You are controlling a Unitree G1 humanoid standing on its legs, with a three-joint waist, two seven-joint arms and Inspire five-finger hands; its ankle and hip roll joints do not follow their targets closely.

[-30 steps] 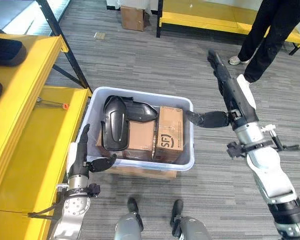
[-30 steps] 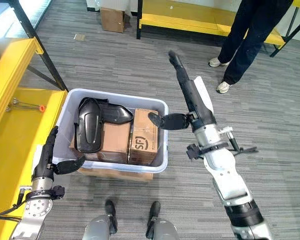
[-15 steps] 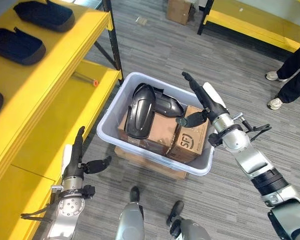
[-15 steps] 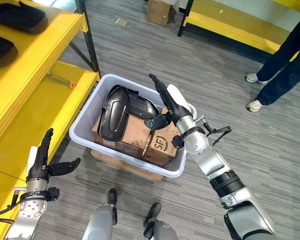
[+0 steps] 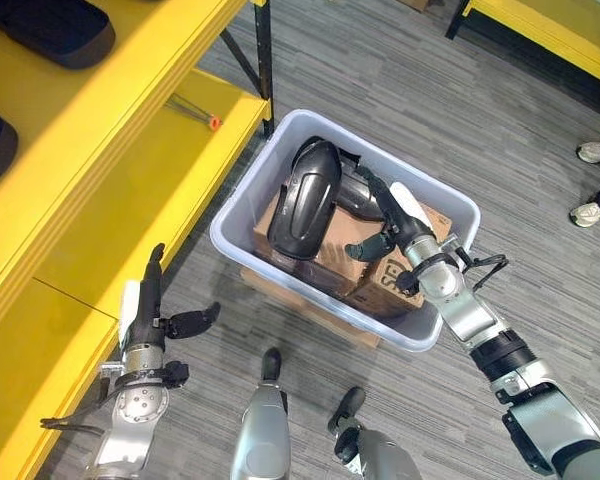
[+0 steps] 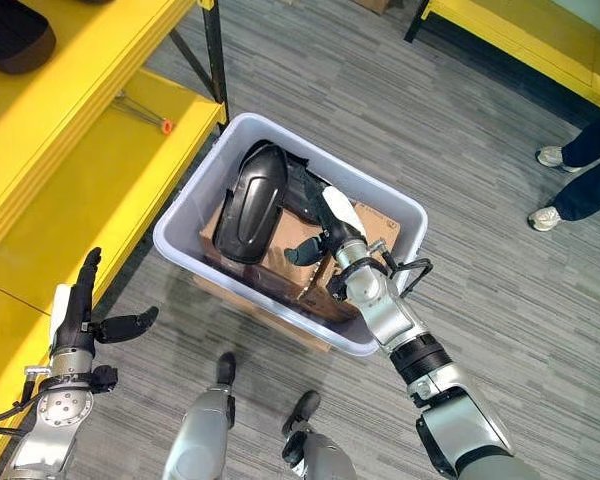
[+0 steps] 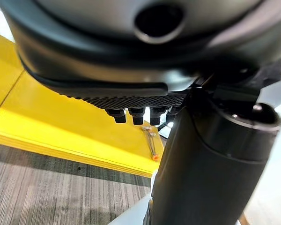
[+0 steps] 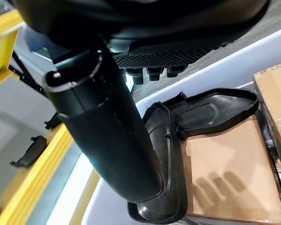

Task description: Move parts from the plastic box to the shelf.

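The right hand [image 5: 388,212] reaches into the grey plastic box [image 5: 248,196], and its fingertips are lost against the black parts [image 5: 305,198], so touching or apart cannot be told. Those parts hide much of the cardboard boxes [image 6: 280,255] under them. Two dark pieces [image 5: 42,22] on the yellow shelf [image 5: 100,130] are cut off by the edge. A person's shoes [image 6: 550,157] show at the border, legs cropped.

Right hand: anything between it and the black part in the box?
Nothing visible. The right hand is open over the box, and the black part lies uncovered on top of the cardboard boxes beside its fingers.
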